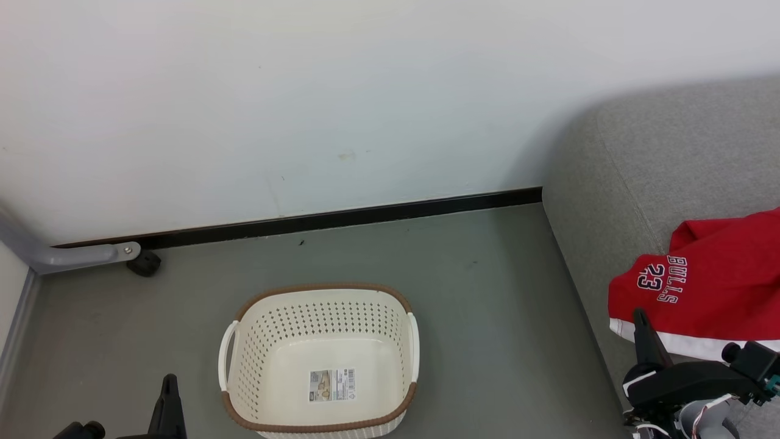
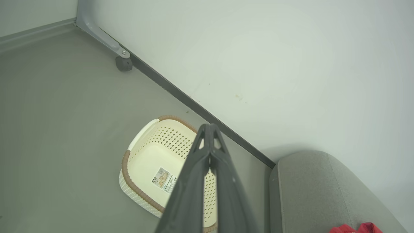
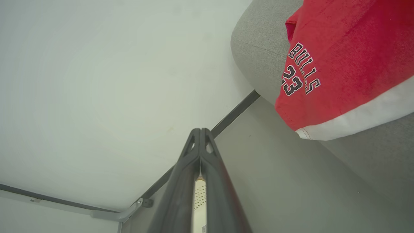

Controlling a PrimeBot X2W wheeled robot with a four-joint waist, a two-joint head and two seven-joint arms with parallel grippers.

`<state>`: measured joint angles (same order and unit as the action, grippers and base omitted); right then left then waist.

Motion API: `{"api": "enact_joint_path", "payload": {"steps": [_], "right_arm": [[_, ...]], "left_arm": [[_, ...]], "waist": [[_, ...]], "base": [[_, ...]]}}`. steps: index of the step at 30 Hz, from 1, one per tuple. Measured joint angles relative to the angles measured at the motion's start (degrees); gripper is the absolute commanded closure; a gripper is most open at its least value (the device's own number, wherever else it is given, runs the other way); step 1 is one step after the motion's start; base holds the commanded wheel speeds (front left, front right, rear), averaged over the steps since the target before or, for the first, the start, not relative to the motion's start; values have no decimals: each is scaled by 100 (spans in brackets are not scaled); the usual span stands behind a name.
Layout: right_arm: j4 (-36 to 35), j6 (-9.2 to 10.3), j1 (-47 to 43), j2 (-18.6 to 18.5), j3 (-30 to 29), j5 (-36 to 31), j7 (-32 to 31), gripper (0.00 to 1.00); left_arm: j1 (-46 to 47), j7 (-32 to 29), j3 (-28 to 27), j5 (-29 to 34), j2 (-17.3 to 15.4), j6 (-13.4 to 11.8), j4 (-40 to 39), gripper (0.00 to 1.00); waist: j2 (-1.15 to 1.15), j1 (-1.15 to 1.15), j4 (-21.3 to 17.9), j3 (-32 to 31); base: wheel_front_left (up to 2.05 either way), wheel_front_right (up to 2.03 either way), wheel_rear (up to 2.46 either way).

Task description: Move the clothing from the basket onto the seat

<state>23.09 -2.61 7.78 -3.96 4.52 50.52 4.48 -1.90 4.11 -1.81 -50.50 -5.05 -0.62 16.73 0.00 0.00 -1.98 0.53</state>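
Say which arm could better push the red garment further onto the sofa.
Probably right: the right gripper is by the red garment on the sofa; the left gripper is far off, beside the basket.

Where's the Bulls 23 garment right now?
The red Bulls 23 garment lies on the grey sofa at the head view's right, just beyond the right gripper, away from the basket.
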Motion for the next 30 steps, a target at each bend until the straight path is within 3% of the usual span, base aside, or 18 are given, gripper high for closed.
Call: {"api": "enact_joint_path", "payload": {"steps": [30], "right_arm": [[-313,-224,-120,80,-706,2314,-636,100]], "left_arm": [[303,-611,-180,-2286,148,424,23,100]], "waist": [[0,0,114,-24]], "base": [[0,0,0]]}}
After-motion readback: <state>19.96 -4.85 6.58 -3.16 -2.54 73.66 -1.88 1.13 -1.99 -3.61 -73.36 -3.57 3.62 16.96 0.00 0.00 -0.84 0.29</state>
